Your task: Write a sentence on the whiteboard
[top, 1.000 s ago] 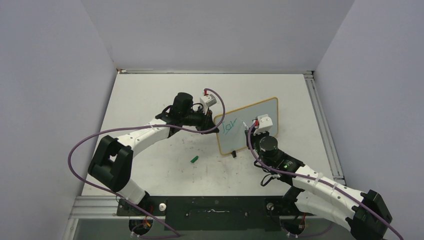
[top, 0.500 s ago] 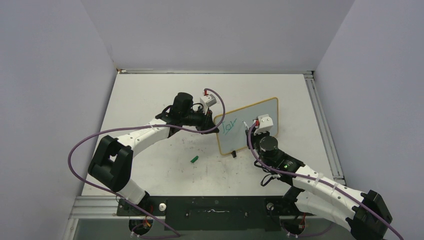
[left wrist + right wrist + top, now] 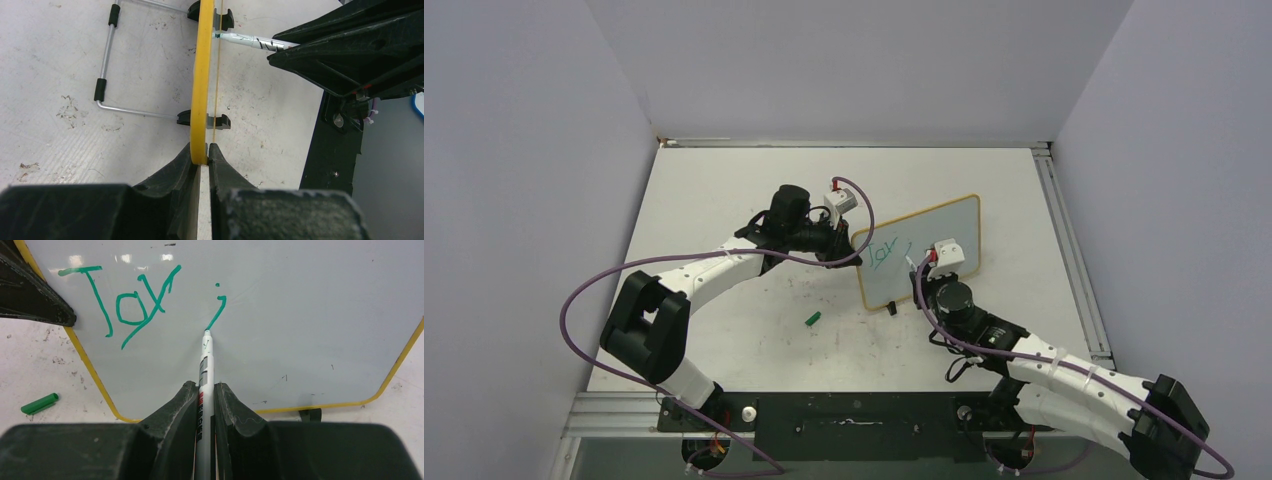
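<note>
desk [image 3: 724, 190] white, scuffed; grey walls [image 3: 844, 60] around; left end effector [image 3: 202, 149] pinches whiteboard [image 3: 300, 315] rim; right end effector [image 3: 205, 390] grips marker [image 3: 206, 357]

The left arm [image 3: 709, 268] reaches from the lower left of the overhead view and bends toward the centre, its wrist turned sideways. The left gripper [image 3: 858, 254] has its fingers pressed together on the rim of the whiteboard [image 3: 929, 225]. The right arm [image 3: 1064, 375] stretches low from the lower right corner toward the centre. The right gripper [image 3: 921, 265] points up-frame, its fingers pinched tight around the marker [image 3: 205, 352].
</note>
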`<state>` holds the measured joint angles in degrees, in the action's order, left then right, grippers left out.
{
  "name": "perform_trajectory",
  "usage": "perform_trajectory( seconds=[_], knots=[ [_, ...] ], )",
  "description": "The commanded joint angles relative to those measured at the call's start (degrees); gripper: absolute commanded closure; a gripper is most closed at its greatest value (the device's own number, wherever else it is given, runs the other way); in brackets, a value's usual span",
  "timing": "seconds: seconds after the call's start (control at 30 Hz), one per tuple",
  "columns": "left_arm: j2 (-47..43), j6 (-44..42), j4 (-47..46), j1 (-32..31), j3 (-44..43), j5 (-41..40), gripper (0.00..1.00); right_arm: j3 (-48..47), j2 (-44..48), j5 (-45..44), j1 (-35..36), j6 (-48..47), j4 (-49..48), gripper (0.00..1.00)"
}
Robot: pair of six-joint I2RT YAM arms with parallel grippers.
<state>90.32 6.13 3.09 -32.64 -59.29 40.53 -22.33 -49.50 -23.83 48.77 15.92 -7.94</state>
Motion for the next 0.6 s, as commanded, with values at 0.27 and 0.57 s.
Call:
perform_trajectory(
  seconds=[0.27, 0.57],
  knots=[
    [-0.73, -1.60, 3.15, -0.93, -1.20, 0.72, 1.00, -1.25, 0.92, -8.09, 1.73, 0.83, 1.25, 0.95],
    [-0.62, -1.59, 3.14, -0.93, -1.23, 0.77, 1.00, -3.29, 4.42, -7.22, 1.54, -3.16, 0.17, 0.95]
  ],
)
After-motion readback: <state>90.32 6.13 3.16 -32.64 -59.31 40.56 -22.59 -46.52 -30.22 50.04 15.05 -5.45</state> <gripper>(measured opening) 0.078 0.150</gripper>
